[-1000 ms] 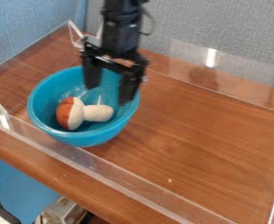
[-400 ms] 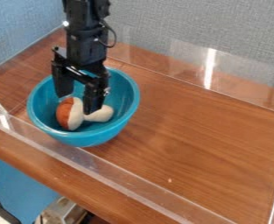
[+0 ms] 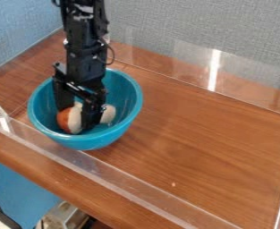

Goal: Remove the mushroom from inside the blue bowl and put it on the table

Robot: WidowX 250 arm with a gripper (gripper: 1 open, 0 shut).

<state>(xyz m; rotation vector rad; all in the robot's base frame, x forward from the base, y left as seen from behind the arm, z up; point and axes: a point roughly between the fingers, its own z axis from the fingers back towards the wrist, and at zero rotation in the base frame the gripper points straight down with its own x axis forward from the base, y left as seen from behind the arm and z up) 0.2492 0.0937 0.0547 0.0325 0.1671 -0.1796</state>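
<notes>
The blue bowl (image 3: 121, 100) sits on the left half of the wooden table (image 3: 202, 125). Inside it lies the mushroom (image 3: 69, 117), on its side, with its reddish-brown cap to the left and its cream stem largely behind a finger. My gripper (image 3: 80, 114) points straight down from the black arm and reaches into the bowl. Its fingers stand open on either side of the mushroom, one (image 3: 62, 103) on the cap side and one (image 3: 97, 112) over the stem. I cannot tell whether the fingers touch the mushroom.
Low clear acrylic walls (image 3: 214, 64) run around the tabletop, with the front wall (image 3: 130, 183) close to the bowl. Bare wood stretches to the right of the bowl.
The gripper has moved left and down into the bowl, from above its right rim to straddling the mushroom. It stayed open. Bowl and mushroom have not moved.
</notes>
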